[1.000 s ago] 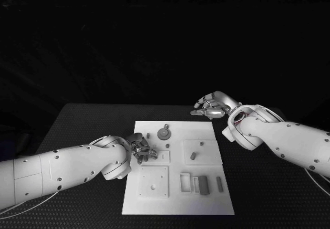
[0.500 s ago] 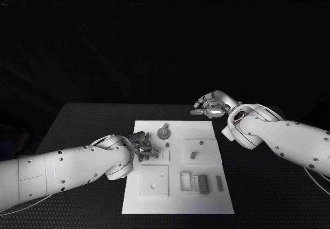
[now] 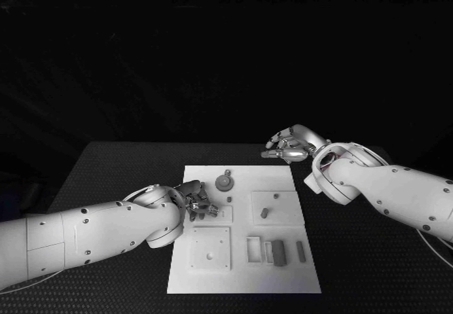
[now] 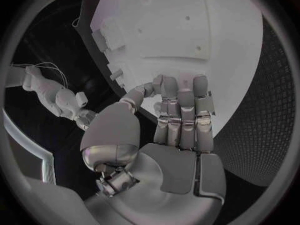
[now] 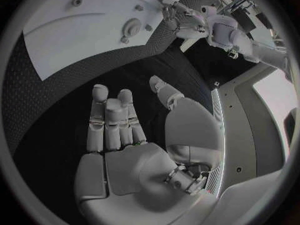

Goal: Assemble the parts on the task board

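**benchrat:** So where's everything at? The white board [image 3: 283, 275] sits mid-table, and the small grey parts lie spread over it: a round disc [image 3: 224, 182] near the far edge, a short peg [image 3: 265, 212] on the raised square to the right, a few bars [image 3: 277, 252] in the near-right area.

**torque_tom:** The left hand [image 3: 196, 202] is over the board's left side, just beside a small raised block. In the wrist view its fingers [image 4: 184, 105] are curled in side by side, tips down toward the board, thumb alongside. There's a small grey part between the thumb and index fingertips.

**benchrat:** And the right hand [image 3: 290, 146]?

**torque_tom:** It's off the board, past the far-right corner, over black table. Its fingers [image 5: 112, 120] are slightly curled and close together, holding nothing.

**benchrat:** What worries you?

**torque_tom:** My guess: the left fingertips are bunched so tight that the part could get nudged sideways or flipped instead of staying pinched. The bulky forearm doesn't hide that spot from the head camera, so a miss needn't go unnoticed. And the board doesn't look clamped; a hard push may slide it.
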{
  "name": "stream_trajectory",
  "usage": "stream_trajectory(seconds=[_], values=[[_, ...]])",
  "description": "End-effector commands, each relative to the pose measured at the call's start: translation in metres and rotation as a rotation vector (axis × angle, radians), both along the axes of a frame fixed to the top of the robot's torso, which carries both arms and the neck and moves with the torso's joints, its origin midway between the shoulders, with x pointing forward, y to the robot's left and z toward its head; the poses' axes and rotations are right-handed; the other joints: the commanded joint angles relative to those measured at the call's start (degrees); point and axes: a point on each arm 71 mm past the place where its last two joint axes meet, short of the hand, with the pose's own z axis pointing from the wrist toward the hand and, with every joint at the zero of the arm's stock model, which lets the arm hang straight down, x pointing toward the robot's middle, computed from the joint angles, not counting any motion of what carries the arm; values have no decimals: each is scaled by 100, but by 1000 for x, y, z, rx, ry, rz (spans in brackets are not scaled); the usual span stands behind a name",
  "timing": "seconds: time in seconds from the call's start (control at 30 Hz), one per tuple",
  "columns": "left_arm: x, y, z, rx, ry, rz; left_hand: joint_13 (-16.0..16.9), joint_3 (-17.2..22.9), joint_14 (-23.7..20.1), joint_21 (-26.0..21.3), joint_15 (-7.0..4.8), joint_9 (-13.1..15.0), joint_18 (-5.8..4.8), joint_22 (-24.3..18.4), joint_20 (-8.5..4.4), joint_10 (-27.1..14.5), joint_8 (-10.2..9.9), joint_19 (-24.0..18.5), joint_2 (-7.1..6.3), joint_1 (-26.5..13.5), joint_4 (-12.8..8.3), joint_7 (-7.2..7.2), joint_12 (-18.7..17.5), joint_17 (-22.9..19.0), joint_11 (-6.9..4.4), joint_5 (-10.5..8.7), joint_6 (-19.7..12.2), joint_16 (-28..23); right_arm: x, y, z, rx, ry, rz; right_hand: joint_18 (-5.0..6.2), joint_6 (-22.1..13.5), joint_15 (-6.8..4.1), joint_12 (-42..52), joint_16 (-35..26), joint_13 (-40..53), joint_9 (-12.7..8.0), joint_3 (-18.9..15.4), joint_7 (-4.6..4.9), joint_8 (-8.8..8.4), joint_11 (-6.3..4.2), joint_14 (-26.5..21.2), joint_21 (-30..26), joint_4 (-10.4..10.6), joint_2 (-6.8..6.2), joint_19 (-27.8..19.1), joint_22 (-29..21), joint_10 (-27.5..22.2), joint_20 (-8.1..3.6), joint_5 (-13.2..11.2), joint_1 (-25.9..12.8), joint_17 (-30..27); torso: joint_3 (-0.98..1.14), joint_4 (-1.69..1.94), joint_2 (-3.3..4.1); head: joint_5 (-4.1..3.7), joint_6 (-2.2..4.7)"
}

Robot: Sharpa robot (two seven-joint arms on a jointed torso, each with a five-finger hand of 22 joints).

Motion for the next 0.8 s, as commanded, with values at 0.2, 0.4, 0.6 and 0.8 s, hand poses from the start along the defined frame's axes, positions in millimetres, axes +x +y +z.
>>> stream_trajectory(seconds=[0.2, 0.4, 0.6, 0.8], values=[[-1, -1, 0, 28, 6, 4, 7, 634, 57, 40, -265, 13, -73, 53, -237, -20, 34, 243, 28, 59, -585, -80, 58, -74, -47, 27, 94, 105, 1, 2, -1, -6, 11, 17, 90, 42, -18, 25, -13, -8, 5, -26, 15, 31, -16, -17, -30, 4, 63, -43, 99, -1, 8, 18, -3, -7, -12, 11, -1, -1, -14], [0, 0, -1, 31, 6, 9, 9, 635, 57, 45, -273, 18, -75, 70, -245, -15, 38, 252, 27, 57, -585, -83, 71, -105, -51, 32, 102, 144, 1, 2, -1, -7, 12, 17, 90, 41, -18, 26, -14, -10, 5, -28, 15, 30, -16, -19, -31, 4, 66, -45, 99, -2, 8, 19, -4, -7, -17, 10, -5, 1, -35], [1, 1, -1, 31, 0, 18, 9, 637, 53, 46, -276, 21, -76, 80, -249, -17, 39, 254, 30, 54, -584, -85, 77, -126, -53, 36, 104, 165, 1, 3, -1, -6, 12, 18, 90, 41, -18, 27, -14, -12, 5, -30, 15, 29, -16, -20, -32, 3, 68, -47, 100, -3, 8, 19, -4, -7, -18, 11, -5, 3, -22], [1, 0, 0, 37, -7, 13, 8, 645, 48, 46, -280, 22, -77, 90, -254, -22, 37, 257, 51, 57, -585, -84, 82, -152, -54, 38, 100, 187, 1, 3, -1, -7, 13, 17, 90, 40, -18, 28, -14, -13, 5, -30, 14, 29, -16, -22, -33, 0, 72, -49, 100, -4, 8, 20, 0, -7, -15, 9, -5, 5, -13]])
